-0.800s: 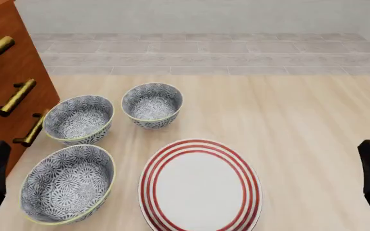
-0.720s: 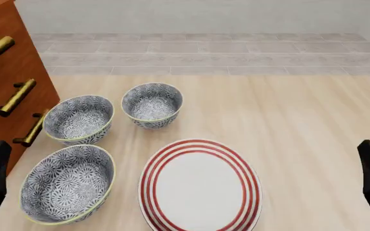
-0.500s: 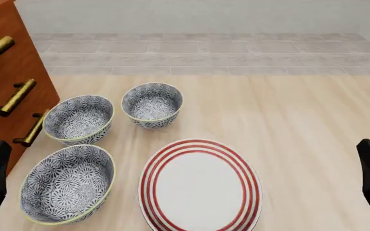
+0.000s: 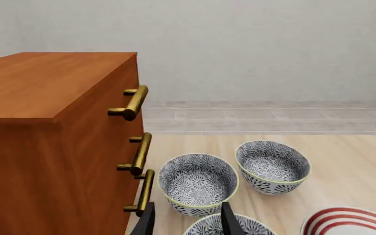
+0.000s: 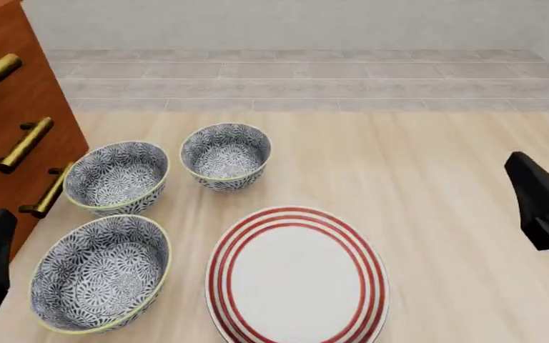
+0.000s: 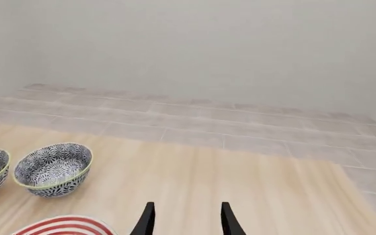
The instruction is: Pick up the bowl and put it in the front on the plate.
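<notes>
On worktop point(image 5: 427, 164), near-left: bowl point(image 5: 98, 282) sitting beside plate point(image 5: 297, 275), just ahead of left gripper point(image 4: 184, 223), jaws standing apart, empty. Right gripper point(image 6: 184, 220) hovering well apart, jaws parted.

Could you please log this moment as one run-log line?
phase: approach | bowl: on table, ungrasped | plate: empty | left gripper: open | right gripper: open, empty

You're getting bright, flat, even light everywhere, no glare. Shadows under the bowls point(image 5: 112, 214) are barely there, and every view's sharp edge to edge.
</notes>
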Controlling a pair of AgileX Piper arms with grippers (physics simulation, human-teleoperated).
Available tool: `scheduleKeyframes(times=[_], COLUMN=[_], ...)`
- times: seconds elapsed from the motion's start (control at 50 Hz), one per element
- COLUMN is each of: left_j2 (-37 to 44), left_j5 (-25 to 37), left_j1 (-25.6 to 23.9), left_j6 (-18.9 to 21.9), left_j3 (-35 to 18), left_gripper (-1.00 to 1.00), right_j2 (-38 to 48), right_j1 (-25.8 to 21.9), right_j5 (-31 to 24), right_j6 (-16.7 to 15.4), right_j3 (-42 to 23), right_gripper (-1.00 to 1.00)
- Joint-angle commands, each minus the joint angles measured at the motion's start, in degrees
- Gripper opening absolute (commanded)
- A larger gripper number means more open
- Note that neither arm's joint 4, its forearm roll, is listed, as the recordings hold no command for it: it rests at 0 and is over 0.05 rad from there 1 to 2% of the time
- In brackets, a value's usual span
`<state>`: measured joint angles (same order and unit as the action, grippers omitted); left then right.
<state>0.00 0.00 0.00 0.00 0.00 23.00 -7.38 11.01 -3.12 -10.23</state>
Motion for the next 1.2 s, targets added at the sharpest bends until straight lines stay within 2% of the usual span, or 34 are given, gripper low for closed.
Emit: scheduleKeyframes(times=[0.02,0.06,0.12,0.16,0.32,0.34,0.42,0.44,0.6,0.64,0.72,0.8,0.92,1.0,1.02,1.04,1.06,1.1,1.2], left_j2=[0.00,0.00,0.00,0.00,0.00,0.00,0.00,0.00,0.00,0.00,0.00,0.00,0.00,0.00,0.00,0.00,0.00,0.00,0.00], left_j5=[0.00,0.00,0.00,0.00,0.00,0.00,0.00,0.00,0.00,0.00,0.00,0.00,0.00,0.00,0.00,0.00,0.00,0.00,0.00], left_j1=[0.00,0.00,0.00,0.00,0.00,0.00,0.00,0.00,0.00,0.00,0.00,0.00,0.00,0.00,0.00,0.00,0.00,0.00,0.00], left_j6=[0.00,0.00,0.00,0.00,0.00,0.00,0.00,0.00,0.00,0.00,0.00,0.00,0.00,0.00,0.00,0.00,0.00,0.00,0.00], left_j3=[0.00,0.00,0.00,0.00,0.00,0.00,0.00,0.00,0.00,0.00,0.00,0.00,0.00,0.00,0.00,0.00,0.00,0.00,0.00], left_gripper=[1.00,1.00,1.00,1.00,1.00,1.00,1.00,1.00,1.00,1.00,1.00,1.00,1.00,1.00,1.00,1.00,1.00,1.00,1.00], right_j2=[12.40,14.22,16.31,18.59,24.85,25.21,27.97,28.64,34.41,35.97,39.29,43.86,47.93,53.45,54.82,54.83,55.56,56.37,60.07], right_j1=[-4.00,-4.90,-5.63,-7.36,-8.50,-8.67,-9.83,-10.38,-12.44,-12.28,-13.26,-14.80,-15.37,-15.89,-15.35,-15.35,-16.38,-16.53,-17.59], right_j5=[3.91,3.78,3.06,3.22,2.24,1.97,1.64,0.81,-0.73,-1.31,-2.40,-4.46,-5.38,-8.19,-8.08,-8.08,-8.77,-9.47,-11.86], right_j6=[-2.46,-3.72,-3.03,-4.54,-6.64,-5.47,-6.26,-4.52,-8.90,-8.00,-8.68,-7.16,-7.30,-5.63,-8.16,-8.16,-6.69,-6.01,-5.86], right_j3=[-6.60,-8.10,-10.39,-11.70,-17.03,-17.87,-20.12,-21.49,-27.01,-28.95,-32.01,-36.23,-39.63,-44.19,-44.75,-44.77,-45.95,-47.04,-51.76], right_gripper=[1.00,1.00,1.00,1.00,1.00,1.00,1.00,1.00,1.00,1.00,1.00,1.00,1.00,1.00,1.00,1.00,1.00,1.00,1.00])
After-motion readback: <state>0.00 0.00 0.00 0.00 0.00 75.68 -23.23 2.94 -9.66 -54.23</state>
